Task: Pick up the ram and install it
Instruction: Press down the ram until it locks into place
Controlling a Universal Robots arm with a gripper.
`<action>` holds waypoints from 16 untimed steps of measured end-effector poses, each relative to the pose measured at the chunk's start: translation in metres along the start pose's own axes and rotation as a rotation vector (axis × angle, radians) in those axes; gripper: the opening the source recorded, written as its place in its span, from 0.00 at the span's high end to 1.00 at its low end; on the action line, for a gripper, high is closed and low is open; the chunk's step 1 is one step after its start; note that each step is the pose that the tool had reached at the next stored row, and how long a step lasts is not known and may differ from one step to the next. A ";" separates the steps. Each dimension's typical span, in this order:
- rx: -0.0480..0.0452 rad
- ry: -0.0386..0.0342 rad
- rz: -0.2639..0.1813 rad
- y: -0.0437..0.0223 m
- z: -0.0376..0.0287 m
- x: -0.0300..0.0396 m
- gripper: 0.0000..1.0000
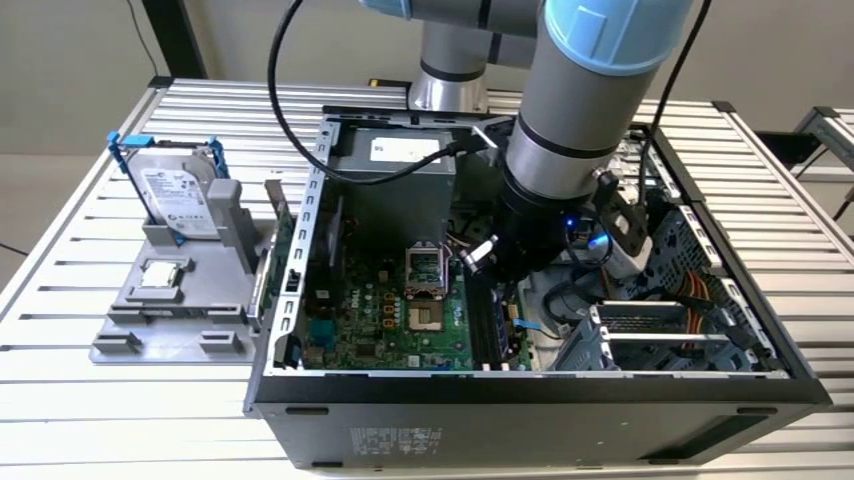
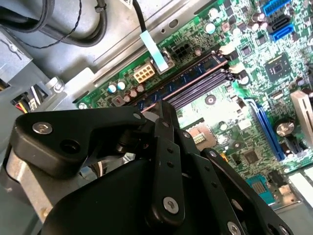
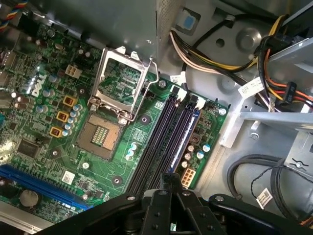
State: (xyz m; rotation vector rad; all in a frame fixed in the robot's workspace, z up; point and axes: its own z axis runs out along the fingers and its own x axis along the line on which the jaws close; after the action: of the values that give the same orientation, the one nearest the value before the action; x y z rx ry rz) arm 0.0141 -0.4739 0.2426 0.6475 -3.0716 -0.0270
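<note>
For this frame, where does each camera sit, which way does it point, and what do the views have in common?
Exterior view: off the arm, above and in front of the open computer case, looking down into it; the arm reaches into the case.
First wrist view: on the arm, looking down past the claw at the motherboard, its open CPU socket and the black memory slots.
Second wrist view: on the arm, looking over the claw's black linkage at the memory slots.
Shared: both wrist views show the claw, the motherboard and the memory slots.
</note>
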 end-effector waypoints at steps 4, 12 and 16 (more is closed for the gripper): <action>-0.0001 0.0008 -0.051 -0.0001 0.0000 -0.0001 1.00; -0.0008 0.0025 -0.157 -0.0002 0.0000 -0.0005 1.00; -0.0013 0.0031 -0.211 -0.0002 0.0000 -0.0005 1.00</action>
State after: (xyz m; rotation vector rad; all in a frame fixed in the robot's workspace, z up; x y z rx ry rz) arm 0.0147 -0.4739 0.2426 0.9673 -2.9848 -0.0283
